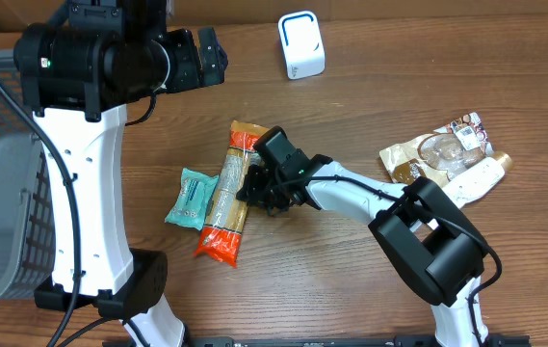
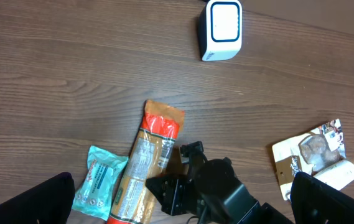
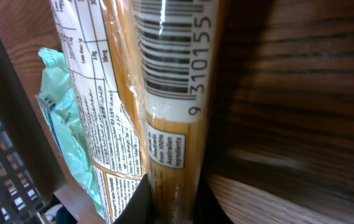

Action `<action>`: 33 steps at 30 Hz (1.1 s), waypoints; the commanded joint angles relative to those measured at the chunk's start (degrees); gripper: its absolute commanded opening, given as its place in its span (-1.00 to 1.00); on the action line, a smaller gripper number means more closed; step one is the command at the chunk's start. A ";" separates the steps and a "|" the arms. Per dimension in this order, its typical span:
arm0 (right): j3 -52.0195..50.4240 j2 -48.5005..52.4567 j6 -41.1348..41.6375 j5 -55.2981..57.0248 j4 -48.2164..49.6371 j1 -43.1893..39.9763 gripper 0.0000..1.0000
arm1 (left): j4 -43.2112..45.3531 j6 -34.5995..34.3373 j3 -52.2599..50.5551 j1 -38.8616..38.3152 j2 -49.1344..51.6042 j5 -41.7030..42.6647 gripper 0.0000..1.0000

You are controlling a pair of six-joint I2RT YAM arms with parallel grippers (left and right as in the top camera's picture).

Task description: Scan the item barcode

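A long orange-and-clear pasta packet lies flat on the wooden table, a little left of centre. My right gripper is shut on the packet's right edge. In the right wrist view both dark fingers pinch the packet at the bottom, where the right gripper closes on it. Its barcode faces that camera. A white box with a blue rim stands at the far edge. My left gripper hangs open high above the table. Its fingers frame the packet in the left wrist view.
A teal wipes packet lies against the pasta packet's left side. A tan snack bag and a white bottle sit at the right. A wire basket fills the left edge.
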 commanded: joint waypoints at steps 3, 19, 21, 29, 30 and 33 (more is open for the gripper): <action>0.39 -4.66 -14.82 1.49 -12.50 -4.68 -0.93 | 0.22 0.87 0.33 -0.13 0.46 -0.42 0.99; 25.59 -2.99 -29.46 35.69 -61.16 -1.51 -0.93 | 0.22 0.87 0.33 -0.13 0.46 -0.42 0.99; 25.59 0.17 -30.56 36.04 -61.07 0.00 -0.86 | 0.22 0.90 0.33 -0.13 0.46 -0.42 0.99; 26.88 2.73 -31.56 35.45 -57.59 0.92 0.61 | 0.22 0.87 0.33 -0.13 0.46 -0.42 0.99; 27.34 2.58 -31.78 34.84 -58.01 -0.15 0.61 | 0.22 0.87 0.33 -0.13 0.46 -0.42 0.99; 29.11 1.88 -33.27 32.57 -59.25 -4.57 0.62 | 0.22 0.87 0.33 -0.13 0.46 -0.42 0.99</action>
